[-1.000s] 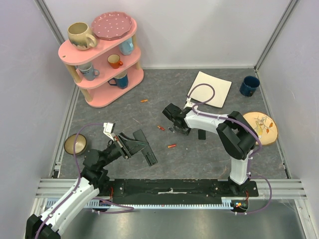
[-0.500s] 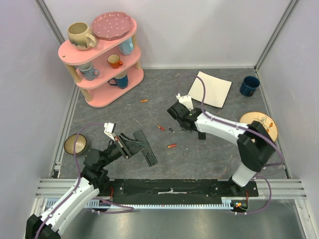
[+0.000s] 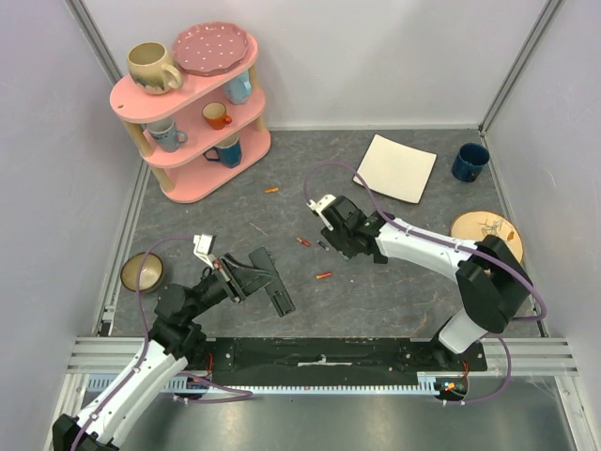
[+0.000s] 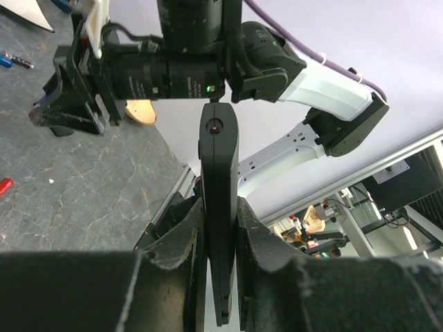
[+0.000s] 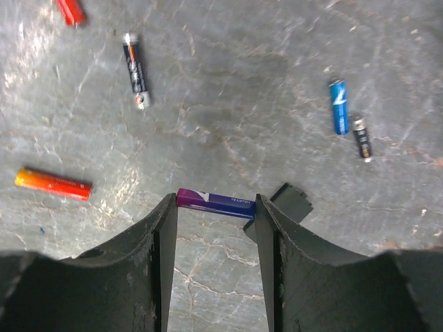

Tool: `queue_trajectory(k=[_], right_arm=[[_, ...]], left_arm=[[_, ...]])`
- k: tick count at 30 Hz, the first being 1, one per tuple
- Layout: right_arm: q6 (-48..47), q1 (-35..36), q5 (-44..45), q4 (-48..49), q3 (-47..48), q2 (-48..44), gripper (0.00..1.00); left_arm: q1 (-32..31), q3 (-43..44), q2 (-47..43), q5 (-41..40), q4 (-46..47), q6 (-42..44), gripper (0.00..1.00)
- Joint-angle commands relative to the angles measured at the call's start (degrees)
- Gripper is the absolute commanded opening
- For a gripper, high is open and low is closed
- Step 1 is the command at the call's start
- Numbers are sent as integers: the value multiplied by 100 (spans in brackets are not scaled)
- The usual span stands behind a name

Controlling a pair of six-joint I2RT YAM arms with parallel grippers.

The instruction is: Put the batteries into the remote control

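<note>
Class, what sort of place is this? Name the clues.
Probably a robotics lab test cell: left arm and right arm mounted on a metal rail, white walls enclosing the mat, and a staged pink shelf.

The left arm (image 3: 141, 366) is holding its gripper (image 4: 220, 207) high and tilted, jaws clamping the remote control (image 4: 219, 159) on edge, while the right arm (image 3: 423, 246) is holding itself stretched forward-left, its downward-pointing gripper (image 5: 216, 200) pinching a purple battery (image 5: 225, 204) end to end.

Bright, even light falls from above; shadows on the grey table (image 3: 394, 301) are soft and faint. The right wrist view shows pale sheen on it, and the near fingers (image 5: 277, 270) blur dark.
</note>
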Motion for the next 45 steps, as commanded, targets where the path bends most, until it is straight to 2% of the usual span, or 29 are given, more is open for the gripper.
queue_trajectory(k=[1, 8, 16, 17, 22, 31, 45], right_arm=[[-445, 12, -471, 534, -402, -209, 5], [-444, 12, -559, 771, -719, 45, 1], [-445, 3, -603, 824, -764, 414, 4], [-445, -15, -646, 815, -755, 458, 7], [-366, -15, -743, 693, -720, 756, 11], [-76, -24, -752, 719, -843, 556, 44], [-14, -32, -805, 657, -764, 362, 57]], left_arm=[[18, -1034, -237, -100, -219, 96, 2], [9, -1035, -265, -162, -378, 140, 2], [18, -1017, -247, -144, -413, 158, 2], [18, -1026, -256, -144, -413, 158, 2], [18, -999, -247, -136, -422, 158, 2], [18, -964, -256, -127, -510, 176, 2], [18, -911, -168, -144, -510, 211, 2]])
